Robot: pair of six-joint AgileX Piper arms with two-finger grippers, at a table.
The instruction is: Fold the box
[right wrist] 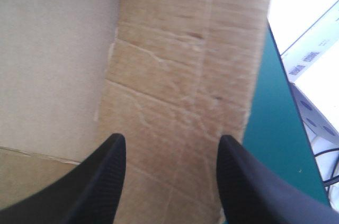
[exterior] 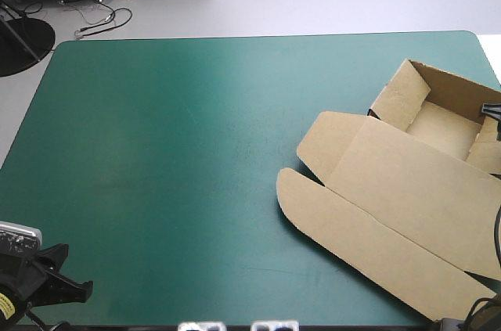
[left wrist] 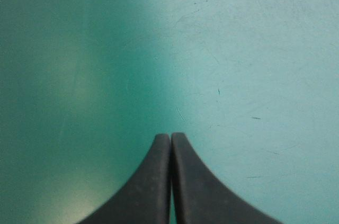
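Fingers [left wrist: 148, 181] of the left hand [left wrist: 170, 136] press together, clenched on nothing, above the bare teal-green counter [exterior: 172, 159] at its near left corner. By the right edge the right hand [right wrist: 172, 144] hangs released over the brown box [exterior: 407, 182], whose lid lies flat nearer, walls raised farther back

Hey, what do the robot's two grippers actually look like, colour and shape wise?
Both are black. The left gripper has two broad fingers shaped like curved fins, wide at the base and narrowing to rounded tips, with a matte, faintly speckled surface. The right gripper has the same fin shape, and a fine ribbed texture shows on its inner faces.
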